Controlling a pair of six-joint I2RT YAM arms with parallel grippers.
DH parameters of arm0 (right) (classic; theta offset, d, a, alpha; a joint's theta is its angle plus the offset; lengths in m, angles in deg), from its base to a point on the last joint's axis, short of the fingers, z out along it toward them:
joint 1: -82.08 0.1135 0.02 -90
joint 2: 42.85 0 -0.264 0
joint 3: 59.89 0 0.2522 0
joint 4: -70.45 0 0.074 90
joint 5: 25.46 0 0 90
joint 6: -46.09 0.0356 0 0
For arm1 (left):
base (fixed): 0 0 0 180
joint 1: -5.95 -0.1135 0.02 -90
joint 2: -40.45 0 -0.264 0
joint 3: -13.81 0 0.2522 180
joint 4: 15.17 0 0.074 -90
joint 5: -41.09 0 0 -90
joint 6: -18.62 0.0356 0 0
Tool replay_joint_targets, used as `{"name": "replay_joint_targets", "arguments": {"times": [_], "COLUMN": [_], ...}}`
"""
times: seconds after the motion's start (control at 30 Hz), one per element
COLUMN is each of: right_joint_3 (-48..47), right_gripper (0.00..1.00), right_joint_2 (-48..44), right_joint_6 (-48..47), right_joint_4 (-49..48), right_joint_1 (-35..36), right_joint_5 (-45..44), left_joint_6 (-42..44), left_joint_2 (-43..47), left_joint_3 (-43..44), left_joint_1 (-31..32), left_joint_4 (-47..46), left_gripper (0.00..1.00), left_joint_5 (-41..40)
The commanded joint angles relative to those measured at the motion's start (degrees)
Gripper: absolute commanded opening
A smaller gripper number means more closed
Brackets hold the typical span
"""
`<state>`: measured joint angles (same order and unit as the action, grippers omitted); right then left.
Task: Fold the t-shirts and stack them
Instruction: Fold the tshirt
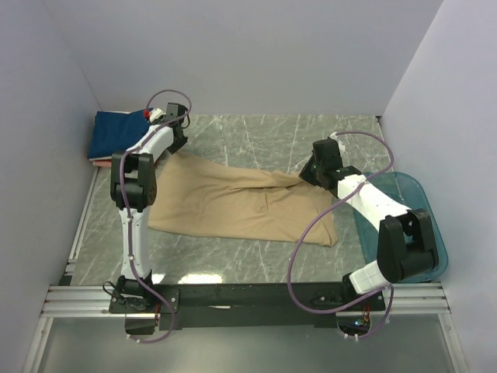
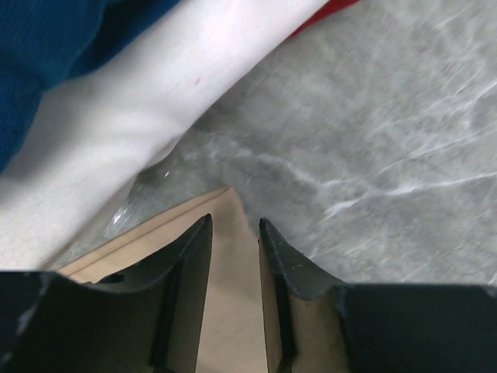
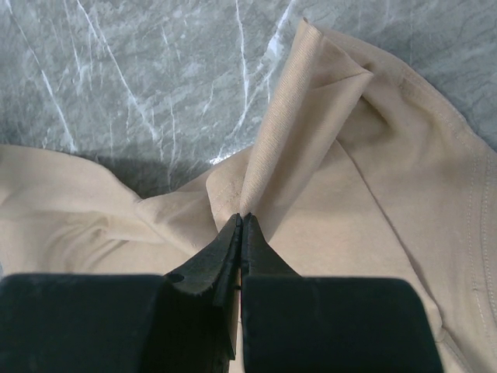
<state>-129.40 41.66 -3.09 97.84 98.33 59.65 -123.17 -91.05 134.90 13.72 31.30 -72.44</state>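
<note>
While the tan t-shirt [image 1: 233, 203] lies rumpled across the middle of the marble desk [image 1: 326, 136], the right end effector [image 3: 242, 219] has its fingers pressed together on a raised fold of that cloth near the shirt's right edge. The left end effector [image 2: 234, 225] stands with its fingers apart over the shirt's far left corner, just beside the stack of folded t-shirts [image 1: 116, 136] at the desk's far left, navy on top of white with red showing beneath.

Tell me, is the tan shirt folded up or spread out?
Mostly spread out: the tan shirt lies rumpled across the table, the right gripper pinching one fold.
</note>
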Motion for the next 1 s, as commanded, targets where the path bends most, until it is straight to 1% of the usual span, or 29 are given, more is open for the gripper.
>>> {"name": "replay_joint_targets", "arguments": {"times": [0.0, 0.23, 0.4, 0.53, 0.57, 0.67, 0.7, 0.77, 0.8, 0.97], "right_joint_3": [-0.15, -0.5, -0.5, -0.5, -0.5, -0.42, -0.5, -0.59, -0.59, -0.85], "right_gripper": [0.0, 0.0, 0.0, 0.0, 0.0, 0.0, 0.0, 0.0, 0.0, 0.0], "right_joint_2": [0.39, 0.92, 1.18, 1.27, 1.27, 1.27, 1.18, 1.1, 1.01, -0.57], "right_joint_6": [-0.56, -0.74, -1.0, -0.92, -1.0, -1.0, -0.92, -0.83, -0.83, -1.09], "right_joint_4": [-2.02, -2.03, -2.11, -2.2, -2.2, -2.2, -2.12, -2.11, -2.03, -1.24], "right_joint_1": [0.18, 0.18, 0.18, 0.1, 0.18, 0.18, 0.18, 0.1, 0.18, 0.1], "right_joint_5": [0.05, 0.4, 0.58, 1.1, 1.11, 1.37, 1.54, 1.63, 1.72, 0.32], "left_joint_6": [-0.33, -0.59, -0.94, -0.77, -0.51, 0.11, 0.37, 0.9, 1.08, 2.39], "left_joint_2": [-1.64, -5.43, -4.82, -5.69, -5.69, -5.78, -5.7, -5.17, -4.82, 0.26], "left_joint_3": [4.81, 8.6, 6.67, 7.37, 7.46, 7.02, 6.41, 5.88, 5.61, 2.89], "left_joint_1": [0.58, 1.11, 1.11, 1.11, 1.19, 1.11, 1.11, 1.11, 1.11, 0.93], "left_joint_4": [1.3, 5.08, 4.47, 5.35, 5.35, 5.17, 4.65, 4.38, 4.21, 2.28], "left_gripper": [0.36, 0.34, 0.34, 0.32, 0.31, 0.19, 0.12, 0.02, 0.0, 0.0], "left_joint_5": [-2.13, -4.77, -4.86, -4.95, -4.6, -3.98, -3.28, -2.67, -2.14, -2.49]}}
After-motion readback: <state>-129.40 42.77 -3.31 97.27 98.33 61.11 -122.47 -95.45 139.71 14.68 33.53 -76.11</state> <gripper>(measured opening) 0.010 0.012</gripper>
